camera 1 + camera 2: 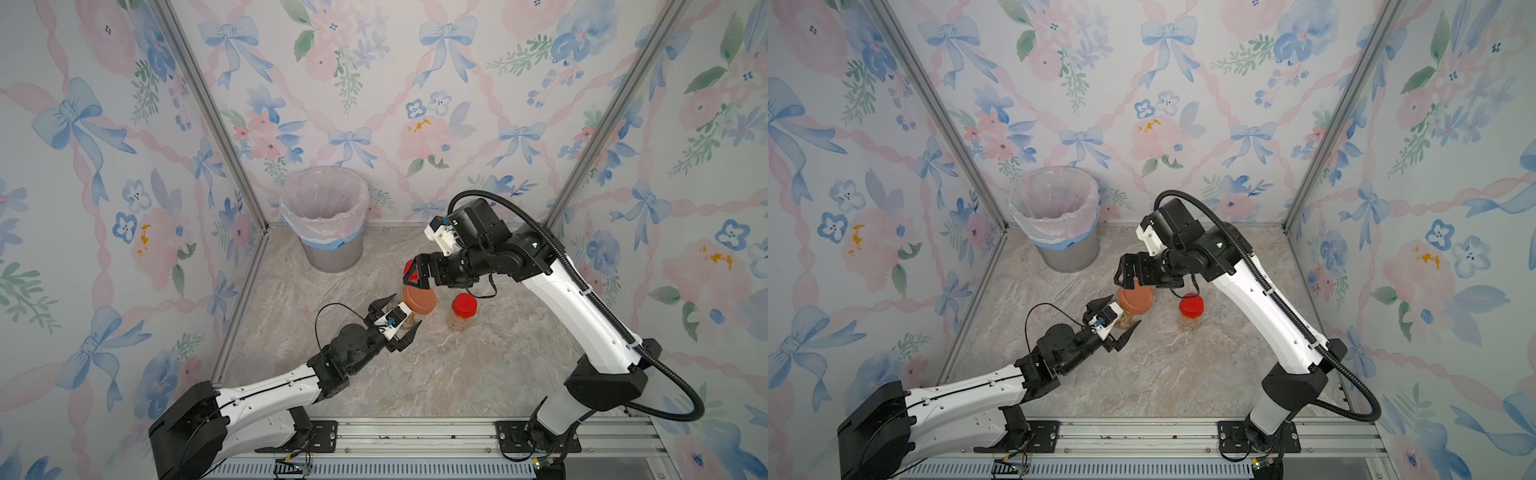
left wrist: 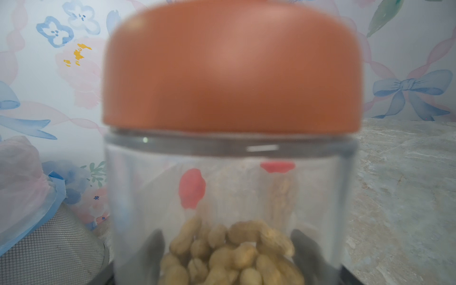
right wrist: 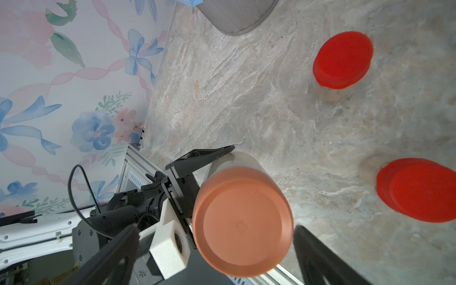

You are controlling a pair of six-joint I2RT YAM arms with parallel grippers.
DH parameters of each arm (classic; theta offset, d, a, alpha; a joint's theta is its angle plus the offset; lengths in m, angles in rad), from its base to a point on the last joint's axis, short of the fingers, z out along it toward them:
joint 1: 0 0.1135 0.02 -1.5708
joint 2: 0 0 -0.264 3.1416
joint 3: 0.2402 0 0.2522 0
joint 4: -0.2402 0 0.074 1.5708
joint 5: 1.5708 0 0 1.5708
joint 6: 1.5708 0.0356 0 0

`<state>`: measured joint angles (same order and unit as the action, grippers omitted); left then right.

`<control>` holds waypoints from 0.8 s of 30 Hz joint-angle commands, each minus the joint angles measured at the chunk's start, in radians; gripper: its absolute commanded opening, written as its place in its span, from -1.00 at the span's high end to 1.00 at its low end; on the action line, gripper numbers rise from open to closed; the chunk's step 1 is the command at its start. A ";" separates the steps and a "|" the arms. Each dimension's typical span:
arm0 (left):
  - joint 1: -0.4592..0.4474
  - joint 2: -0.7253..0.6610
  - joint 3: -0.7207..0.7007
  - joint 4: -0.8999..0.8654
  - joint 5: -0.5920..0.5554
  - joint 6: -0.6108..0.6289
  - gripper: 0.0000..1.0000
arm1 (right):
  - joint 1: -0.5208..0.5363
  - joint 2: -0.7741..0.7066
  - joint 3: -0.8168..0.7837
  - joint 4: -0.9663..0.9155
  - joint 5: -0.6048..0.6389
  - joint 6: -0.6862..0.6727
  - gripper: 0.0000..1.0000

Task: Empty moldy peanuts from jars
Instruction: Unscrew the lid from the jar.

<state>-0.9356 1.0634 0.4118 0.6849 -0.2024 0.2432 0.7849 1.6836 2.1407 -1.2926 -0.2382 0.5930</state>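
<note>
In a top view, the left gripper (image 1: 397,322) is clamped on the brown-lidded jar (image 1: 419,300). The right gripper (image 1: 417,276) hangs just above its lid with the fingers spread. One red-lidded jar (image 1: 464,305) stands apart on the marble tabletop (image 1: 436,374). A second red lid (image 1: 409,268) peeks from behind the right gripper. One lined bin (image 1: 326,220) sits in the far left corner. Both top views show bare tabletop toward the front rail.

The left wrist view shows the moldy peanuts (image 2: 229,254), heaped low in the held jar. The dark fingers (image 2: 155,246) flank them through the glass.

The right wrist view shows all three lids at once: one brown and two red, the red ones well apart from each other. The right fingers (image 3: 320,259) straddle the brown lid, one with clear room and the other just beside its edge.
</note>
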 commanded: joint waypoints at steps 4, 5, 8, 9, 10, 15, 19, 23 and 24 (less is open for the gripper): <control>-0.001 0.001 0.055 0.095 -0.026 0.020 0.51 | 0.002 0.028 0.041 -0.137 0.134 0.038 -0.98; -0.003 0.001 0.057 0.096 -0.025 0.021 0.51 | 0.000 0.022 0.020 -0.128 0.137 0.038 -0.97; -0.002 0.000 0.056 0.096 -0.024 0.024 0.51 | -0.005 -0.003 -0.042 -0.066 0.099 0.045 -0.97; -0.002 0.001 0.056 0.095 -0.025 0.024 0.51 | -0.006 -0.007 -0.058 -0.051 0.091 0.050 -0.98; -0.002 0.003 0.058 0.095 -0.023 0.024 0.51 | -0.006 -0.009 -0.063 -0.044 0.089 0.053 -0.97; -0.003 0.013 0.061 0.096 -0.026 0.026 0.53 | -0.001 -0.010 -0.059 -0.035 0.075 0.065 -0.97; -0.002 0.025 0.067 0.096 -0.024 0.024 0.53 | 0.002 -0.016 -0.082 0.003 0.048 0.068 -0.99; -0.002 0.022 0.064 0.096 -0.030 0.027 0.53 | 0.002 -0.020 -0.081 0.006 0.059 0.066 -0.99; -0.001 0.020 0.063 0.097 -0.032 0.027 0.53 | 0.002 -0.014 -0.078 -0.006 0.066 0.060 -0.99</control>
<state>-0.9356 1.0954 0.4324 0.6838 -0.2214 0.2619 0.7856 1.6920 2.0644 -1.2976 -0.1711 0.6514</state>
